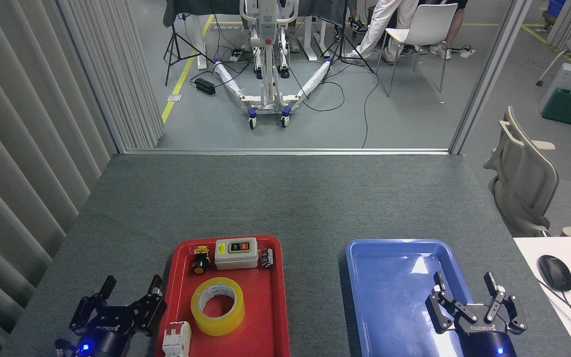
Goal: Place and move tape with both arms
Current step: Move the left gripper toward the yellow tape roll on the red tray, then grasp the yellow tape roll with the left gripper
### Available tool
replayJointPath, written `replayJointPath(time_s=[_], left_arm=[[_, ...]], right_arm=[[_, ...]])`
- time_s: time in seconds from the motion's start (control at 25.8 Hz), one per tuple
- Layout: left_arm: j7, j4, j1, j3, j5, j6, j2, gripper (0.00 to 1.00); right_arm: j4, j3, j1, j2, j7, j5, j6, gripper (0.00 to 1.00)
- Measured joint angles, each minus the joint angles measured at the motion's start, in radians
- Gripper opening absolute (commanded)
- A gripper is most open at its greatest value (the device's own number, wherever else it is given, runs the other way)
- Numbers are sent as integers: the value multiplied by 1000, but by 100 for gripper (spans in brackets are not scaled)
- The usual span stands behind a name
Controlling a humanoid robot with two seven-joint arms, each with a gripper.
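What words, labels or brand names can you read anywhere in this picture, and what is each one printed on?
"ROBOTIQ", upside down in this view, on the left gripper.
"ROBOTIQ", also upside down, on the right gripper.
Markings on the two buttons of the grey switch box in the red tray: too small to read.
Print inside the tape core: blurred, not readable.

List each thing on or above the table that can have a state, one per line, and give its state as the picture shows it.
tape: lying flat in the red tray, not held
red tray: holds the tape and small electrical parts
blue tray: nothing in it
left gripper: open, beside the red tray, holding nothing
right gripper: open, over the blue tray, holding nothing
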Motion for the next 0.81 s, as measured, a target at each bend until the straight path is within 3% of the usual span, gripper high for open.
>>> replayJointPath(time_s=[0.08,0.19,0.47,0.58,0.81], left_arm=[[-26,21,-36,-4,1,1,2,100],[-166,46,-102,-11,4,-4,8,100],[-751,21,-250,-34,5,-3,7,100],[-944,56,-311,-58,4,4,-7,100],[-1086,148,-416,-131,1,10,-26,100]], right_arm=[[0,1,1,0,0,0,-2,100],[-1,2,5,3,1,0,-5,100],[0,3,12,17,2,0,-11,100],[-1,6,14,21,-2,0,-11,100],[-13,5,27,46,-6,0,-3,100]])
